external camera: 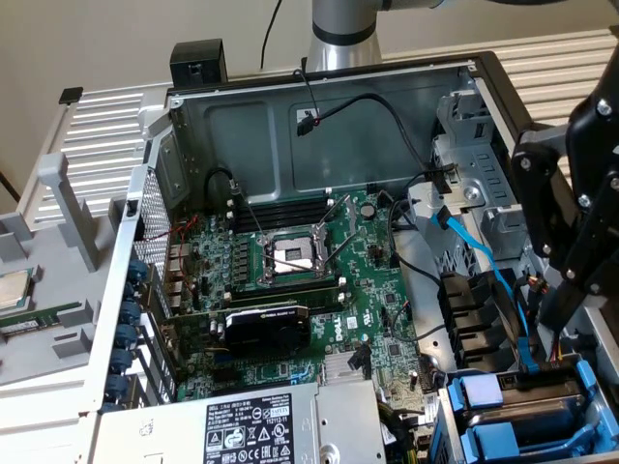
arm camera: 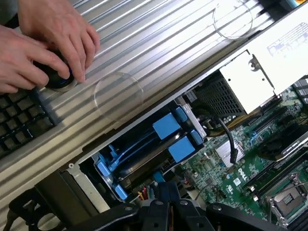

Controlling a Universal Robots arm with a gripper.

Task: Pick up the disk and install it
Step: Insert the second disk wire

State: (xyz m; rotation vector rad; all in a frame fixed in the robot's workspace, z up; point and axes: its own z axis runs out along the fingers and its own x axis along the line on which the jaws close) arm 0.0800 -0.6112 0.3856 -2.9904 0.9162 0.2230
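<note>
Exterior view. Open computer case (external camera: 319,82) lying on its side, motherboard (external camera: 377,290) facing up. CPU socket (external camera: 290,256) near the centre of the view, with its lever raised. Black graphics card (external camera: 266,324) just toward 6 o'clock from the socket. Grey power-supply box (external camera: 251,430) with a black-and-white label at 6 o'clock. Small square processor chip (external camera: 10,290) lies outside the case at 9 o'clock. The disk (external camera: 542,391) sits in its blue carrier frame in the drive bay at 5 o'clock, dark top face showing, with a blue cable (external camera: 484,261) running down to it. The gripper (external camera: 559,290) hangs at 3 o'clock above the bay, apart from the disk.

Wrist view. Gripper (arm camera: 168,211) fingers pressed together, nothing between them. The disk (arm camera: 144,156) lies in the bay directly ahead of the fingertips, blue rails along its sides and light blue tabs at the end nearest the motherboard. Beyond the bay, a ribbed grey panel (arm camera: 159,53). On it, a person's hand (arm camera: 55,29) and a second hand (arm camera: 19,60) close over a dark round object (arm camera: 57,77), next to a black keyboard (arm camera: 21,125).
</note>
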